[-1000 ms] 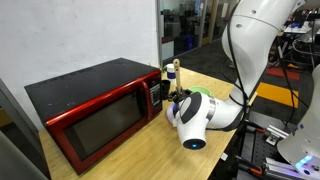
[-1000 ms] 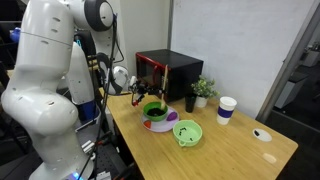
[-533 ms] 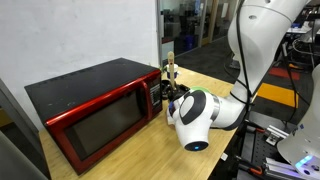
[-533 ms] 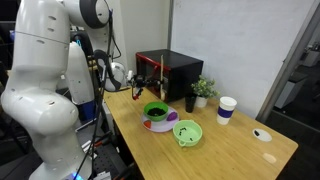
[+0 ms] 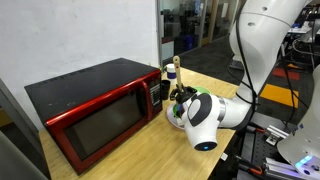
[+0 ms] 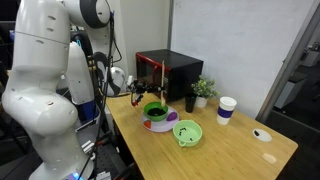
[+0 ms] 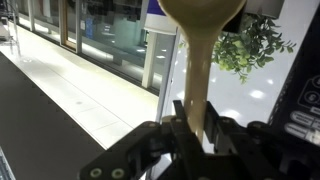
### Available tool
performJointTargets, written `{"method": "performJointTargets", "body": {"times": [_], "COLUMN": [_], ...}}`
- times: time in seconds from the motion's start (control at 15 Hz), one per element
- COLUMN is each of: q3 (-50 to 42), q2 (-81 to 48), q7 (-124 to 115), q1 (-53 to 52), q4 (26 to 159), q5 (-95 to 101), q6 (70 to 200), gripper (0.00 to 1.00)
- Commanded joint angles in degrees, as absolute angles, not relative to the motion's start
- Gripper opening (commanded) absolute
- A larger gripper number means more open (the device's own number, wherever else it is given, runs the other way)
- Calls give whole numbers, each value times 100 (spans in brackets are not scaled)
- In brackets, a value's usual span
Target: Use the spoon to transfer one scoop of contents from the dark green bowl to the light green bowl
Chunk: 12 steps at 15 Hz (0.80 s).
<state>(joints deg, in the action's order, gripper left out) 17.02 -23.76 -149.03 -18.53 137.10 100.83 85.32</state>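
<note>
My gripper (image 7: 196, 108) is shut on the slim handle of the pale wooden spoon (image 7: 197, 75). The spoon's round head fills the top of the wrist view, and I cannot tell whether anything lies on it. In an exterior view the gripper (image 6: 137, 91) hangs just left of the dark green bowl (image 6: 155, 112), with the spoon (image 6: 146, 97) standing nearly upright. Dark contents (image 6: 155, 109) fill that bowl. The small light green bowl (image 6: 187, 132) stands to its right, nearer the table's front. In an exterior view the arm's white wrist (image 5: 203, 122) partly hides both bowls.
A red and black microwave (image 5: 95, 110) stands at the back of the wooden table (image 6: 225, 150). A black cup (image 6: 190, 101), a small potted plant (image 6: 204, 89) and a white cup with a purple band (image 6: 227, 108) stand behind the bowls. The robot's white base (image 6: 45, 90) rises at the left.
The wrist has shifted a little over the bowls. The gripper stays shut on the spoon.
</note>
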Motion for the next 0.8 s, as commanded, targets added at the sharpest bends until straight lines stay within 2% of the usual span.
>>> {"method": "performJointTargets", "body": {"times": [0.0, 0.73], "q3": [1713, 1764], "q2": [-2221, -2485], "q7": [-14900, -14903], "q1": [-1712, -1759], "q4": [14073, 13971], "q5": [10287, 10500], "q6": [8556, 8472], "gripper": [6, 6]}}
